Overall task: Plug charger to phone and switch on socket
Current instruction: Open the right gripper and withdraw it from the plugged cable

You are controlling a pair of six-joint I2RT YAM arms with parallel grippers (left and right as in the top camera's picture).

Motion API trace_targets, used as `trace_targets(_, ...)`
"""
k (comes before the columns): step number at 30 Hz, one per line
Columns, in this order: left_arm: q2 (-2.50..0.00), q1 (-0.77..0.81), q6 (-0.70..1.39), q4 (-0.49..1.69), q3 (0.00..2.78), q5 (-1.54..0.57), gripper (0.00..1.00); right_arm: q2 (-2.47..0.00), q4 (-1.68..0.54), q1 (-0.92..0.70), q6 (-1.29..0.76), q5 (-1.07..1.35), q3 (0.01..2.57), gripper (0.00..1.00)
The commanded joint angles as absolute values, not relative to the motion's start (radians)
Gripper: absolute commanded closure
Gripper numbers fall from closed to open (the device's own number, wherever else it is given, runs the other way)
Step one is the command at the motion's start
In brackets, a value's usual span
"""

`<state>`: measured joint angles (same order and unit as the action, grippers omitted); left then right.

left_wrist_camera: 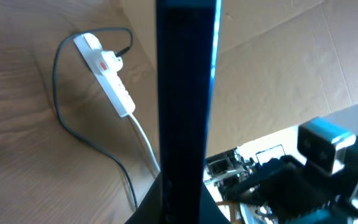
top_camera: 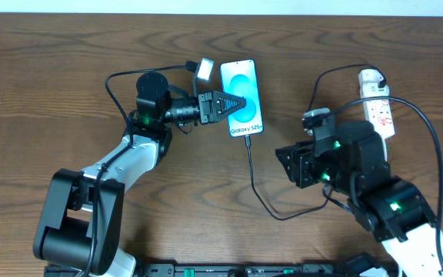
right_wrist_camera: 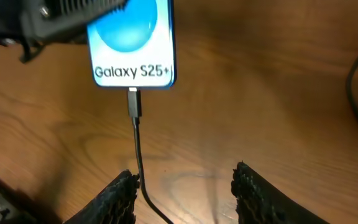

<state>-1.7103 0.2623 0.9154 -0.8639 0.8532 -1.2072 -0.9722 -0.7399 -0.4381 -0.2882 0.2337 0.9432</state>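
The phone (top_camera: 244, 91) is held up above the table, its blue screen up, with "Galaxy S25+" readable in the right wrist view (right_wrist_camera: 132, 43). My left gripper (top_camera: 235, 104) is shut on the phone's left side; the left wrist view shows the phone (left_wrist_camera: 182, 93) edge-on as a dark bar between the jaws. The charger's black connector (right_wrist_camera: 134, 102) sits in the phone's bottom port. Its cable (top_camera: 254, 181) trails toward my right arm. My right gripper (right_wrist_camera: 185, 186) hovers open just below the connector, the cable beside its left finger (right_wrist_camera: 114, 199). The white socket (top_camera: 378, 104) lies at the back right.
The charger's white plug head (top_camera: 370, 77) sits in the far end of the socket, also seen from the left wrist (left_wrist_camera: 89, 42). A white cord (left_wrist_camera: 143, 134) leaves the strip. Black cable loops around the right arm (top_camera: 360, 165). Bare wood lies between the arms.
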Motion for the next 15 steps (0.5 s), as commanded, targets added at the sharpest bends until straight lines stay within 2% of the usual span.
trace_targets(1,-1.704,0.261,0.997,-0.877,0.859,-1.153,0.93,-1.04,-0.731,-0.494,-0.345,0.173,0.952,0.52)
trace_targets(4,-1.704,0.261,1.076,-0.877,0.859,-1.139,0.93,-1.102,-0.706,-0.543,-0.374,0.128,0.952,0.52)
trace_targets(10,-1.704,0.261,1.083,-0.868,0.859,-1.144,0.93,-1.211,-0.615,-0.648,-0.414,0.004,0.952,0.58)
trace_targets(15,-1.704,0.261,1.082,-0.826,0.859,-1.143,0.93,-1.234,-0.561,-0.67,-0.441,-0.054,0.952,0.66)
